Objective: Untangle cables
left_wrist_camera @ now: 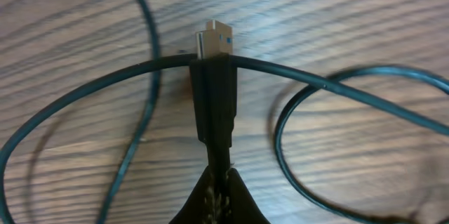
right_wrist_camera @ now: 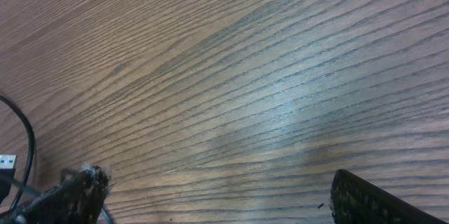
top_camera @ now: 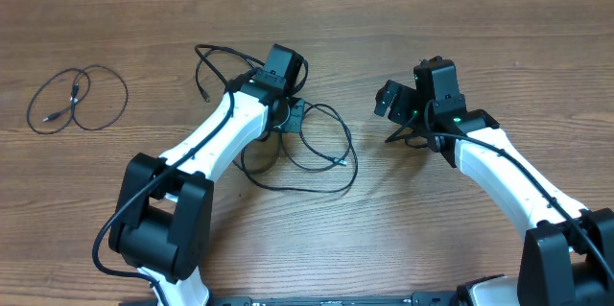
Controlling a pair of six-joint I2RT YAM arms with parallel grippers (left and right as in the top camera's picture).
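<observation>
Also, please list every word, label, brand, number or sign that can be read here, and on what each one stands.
There are none.
The USB plug held in the left hand shows bare metal and a blue insert, no marking.
The cables, the arms and the wooden table carry no readable text.
The green light on the right arm is no sign.

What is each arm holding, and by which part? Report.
Left jaws: shut on a cable's USB plug, at its black rear end. Right jaws: open, holding nothing.
</observation>
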